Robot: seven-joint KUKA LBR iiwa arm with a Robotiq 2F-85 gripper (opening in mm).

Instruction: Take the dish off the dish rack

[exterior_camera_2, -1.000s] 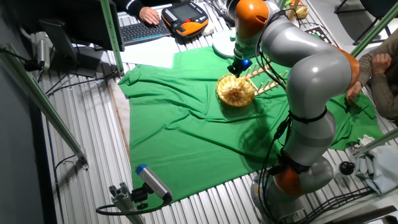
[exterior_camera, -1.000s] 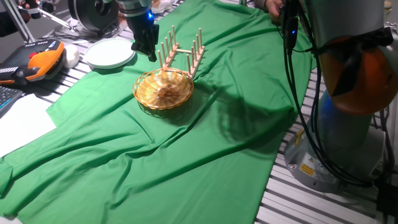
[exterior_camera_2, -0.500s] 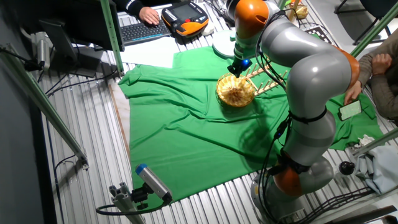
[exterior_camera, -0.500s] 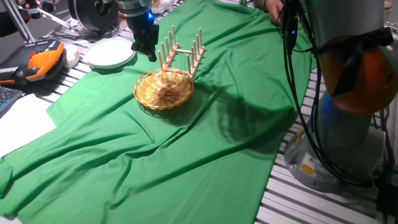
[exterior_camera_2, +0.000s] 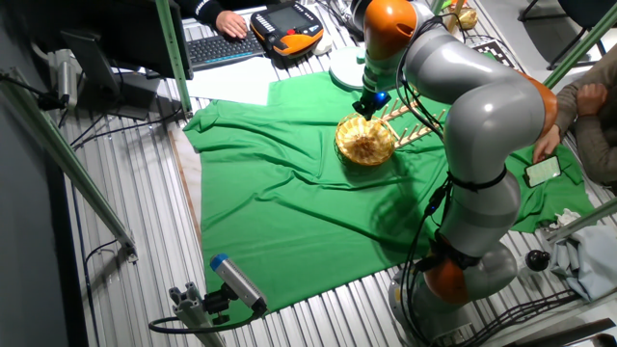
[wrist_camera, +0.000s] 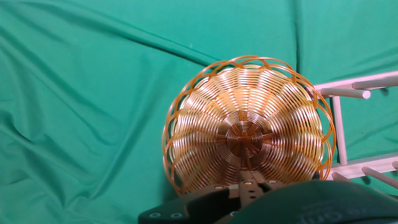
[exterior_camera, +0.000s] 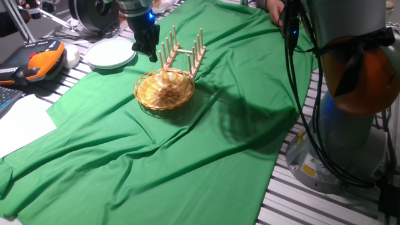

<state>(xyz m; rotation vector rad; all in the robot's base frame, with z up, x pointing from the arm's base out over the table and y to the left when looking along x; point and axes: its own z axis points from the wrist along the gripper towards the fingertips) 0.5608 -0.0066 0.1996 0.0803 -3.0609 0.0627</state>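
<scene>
One fixed view: end effector [exterior_camera: 150, 51] hovers above dish [exterior_camera: 164, 89] beside dish rack [exterior_camera: 182, 54], grip state unclear

No readable text anywhere. Yellow-and-white warning sticker [exterior_camera: 308, 167] on the grey robot base, lower right of one fixed view, has print too small to make out.

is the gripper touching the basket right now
No. In one fixed view the gripper sits above the basket rim; the hand view hides the fingertips.
</scene>
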